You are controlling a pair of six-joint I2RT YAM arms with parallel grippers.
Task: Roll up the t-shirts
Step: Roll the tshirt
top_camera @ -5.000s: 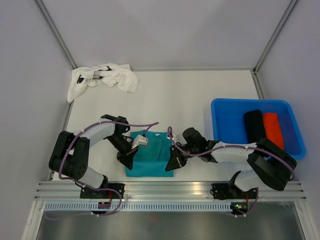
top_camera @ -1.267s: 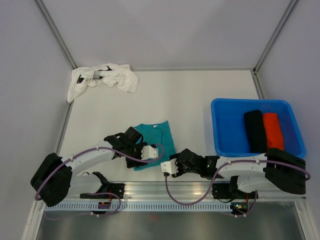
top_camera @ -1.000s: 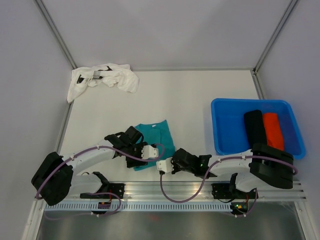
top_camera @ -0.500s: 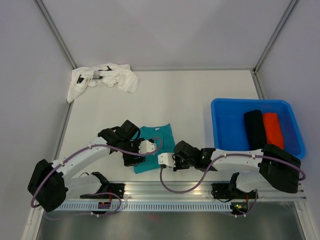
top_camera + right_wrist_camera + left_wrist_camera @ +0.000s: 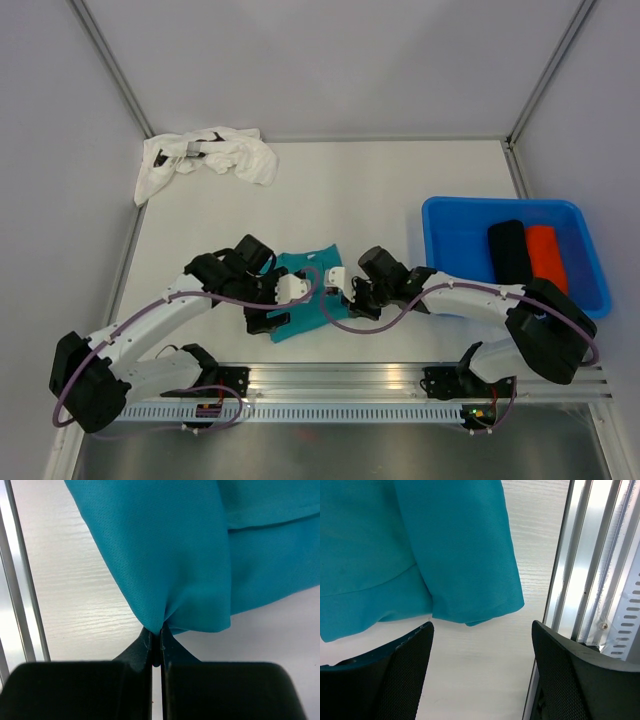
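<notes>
- The right gripper [image 5: 160,632] has its jaws pressed together, pinching a fold of the teal t-shirt [image 5: 175,555]; the cloth puckers at the pinch.
- The left gripper [image 5: 481,630] has its fingers spread wide with nothing between them. The teal hem lies just past the tips, towards 12 o'clock in the left wrist view.
- An aluminium rail [image 5: 580,580] runs at 3 o'clock of that view.
- From above, the teal t-shirt sits on the table [image 5: 380,200], between the two grippers and close to the near edge.
- A crumpled white t-shirt [image 5: 210,155] lies at 11 o'clock from it, in the far left corner.
- A blue tub [image 5: 455,250] stands at 3 o'clock, holding a rolled black t-shirt [image 5: 510,255] and a rolled orange-red t-shirt [image 5: 545,258] side by side.
</notes>
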